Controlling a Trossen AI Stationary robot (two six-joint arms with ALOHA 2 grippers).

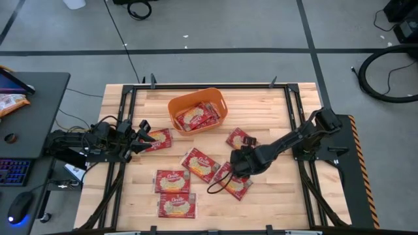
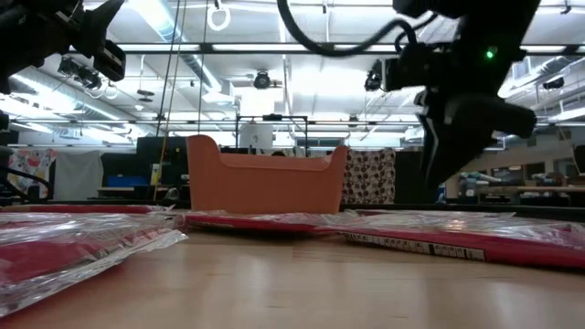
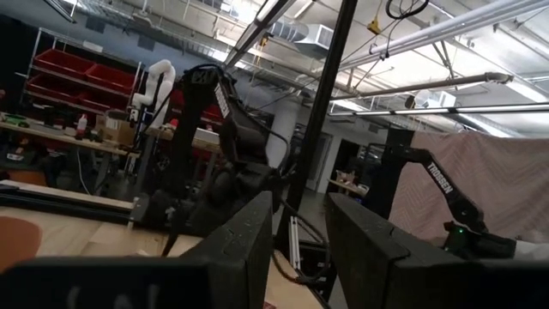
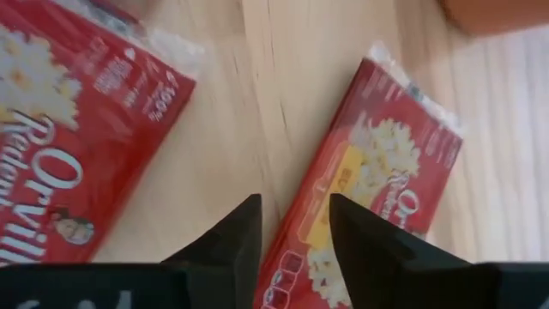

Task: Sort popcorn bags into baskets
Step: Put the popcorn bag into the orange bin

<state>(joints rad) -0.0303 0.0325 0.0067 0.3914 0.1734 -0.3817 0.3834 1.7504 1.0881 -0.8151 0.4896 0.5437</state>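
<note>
The orange basket (image 1: 197,109) (image 2: 267,185) stands at the table's far middle with red popcorn bags (image 1: 194,117) inside. Several more bags lie flat on the wood: one by my left gripper (image 1: 157,139), one right of centre (image 1: 240,138), two in the middle (image 1: 200,164) (image 1: 233,181) and two near the front edge (image 1: 172,181) (image 1: 177,205). My left gripper (image 1: 141,137) (image 3: 300,223) is open and level, just left of the nearest bag. My right gripper (image 1: 236,160) (image 4: 296,227) is open and points down over a red popcorn bag.
A dark desk (image 1: 26,130) with a keyboard and a mouse stands left of the table. An orange-red packet (image 1: 12,101) lies on it. A black cable loop (image 1: 219,186) hangs by my right gripper. Bare wood lies at the table's far left, near right and far right.
</note>
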